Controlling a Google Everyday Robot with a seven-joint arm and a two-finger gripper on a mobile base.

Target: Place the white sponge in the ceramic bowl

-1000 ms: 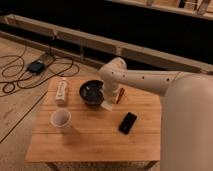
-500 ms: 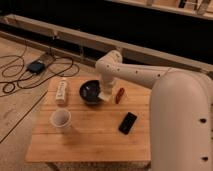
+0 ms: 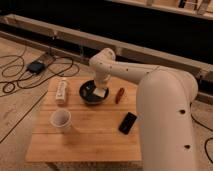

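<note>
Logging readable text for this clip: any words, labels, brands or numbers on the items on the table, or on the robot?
None can be read.
White bottle: lying on the table, any label too blurred to read.
White cup: no print visible.
Black phone: dark, nothing shown.
Arm: plain white, no marking legible.
The gripper is down at the ceramic bowl, with the white sponge there; neither carries visible text.

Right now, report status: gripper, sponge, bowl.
Gripper down over the ceramic bowl. White sponge at the gripper, above the bowl's inside. White cup, bottle and phone stand apart from the bowl.
</note>
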